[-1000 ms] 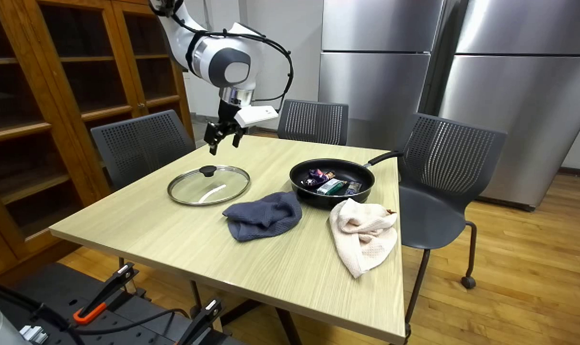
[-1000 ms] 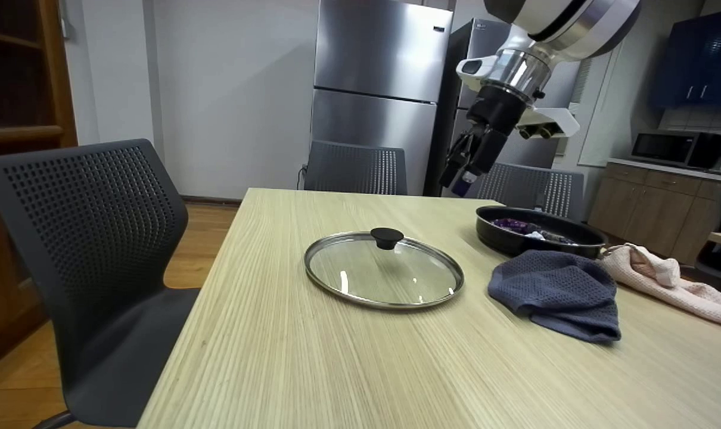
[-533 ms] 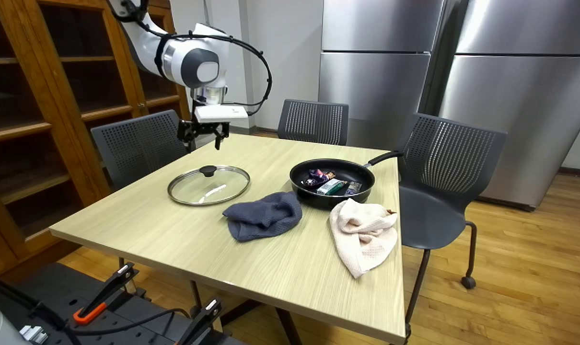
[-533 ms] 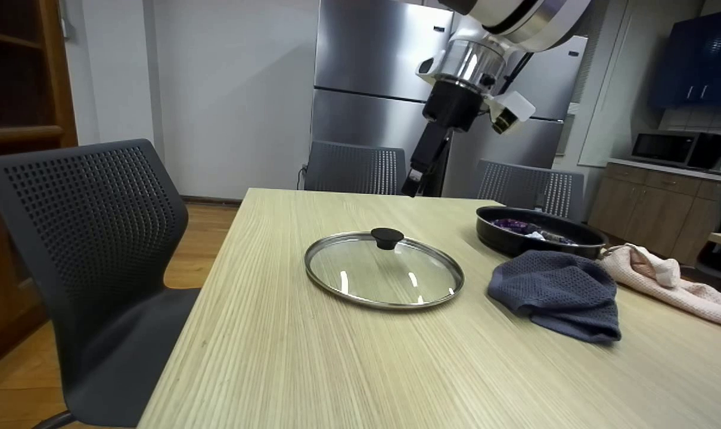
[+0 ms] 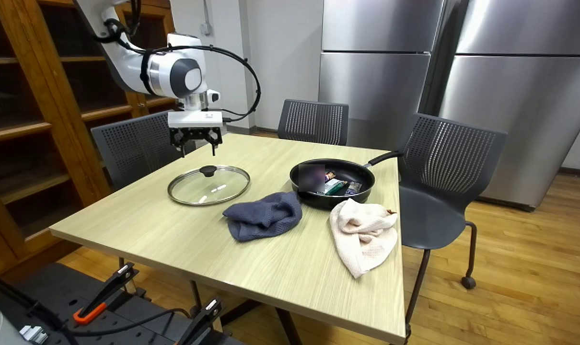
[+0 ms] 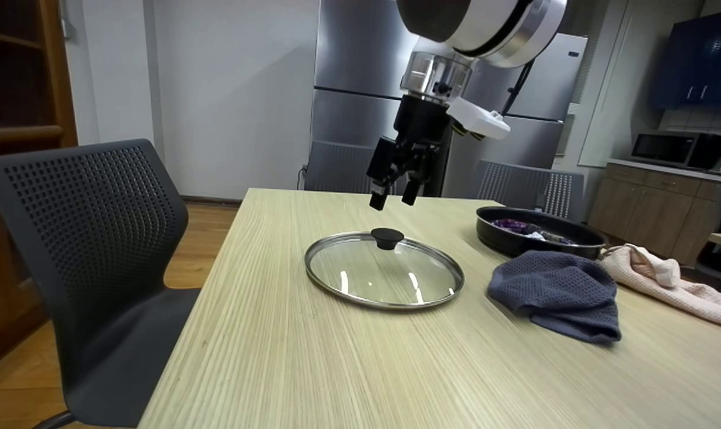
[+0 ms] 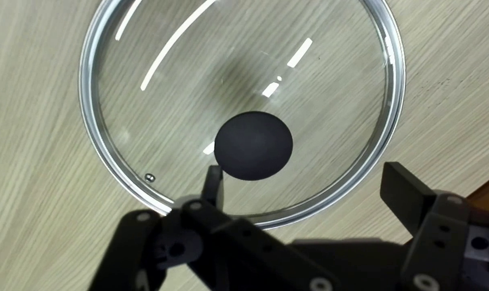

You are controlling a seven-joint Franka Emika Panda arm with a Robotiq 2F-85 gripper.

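We see the arm [image 5: 172, 72] has swung over the table [image 5: 175, 235], away from the pan [image 6: 497, 235], toward the lid [image 6: 384, 275], which lies flat there near the blue cloth [image 5: 263, 215]; the gripper [image 6: 393, 199], 2 jaws spread, hangs above, near the knob [image 7: 253, 145].

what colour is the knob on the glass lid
Black; the knob shows best in the wrist view.
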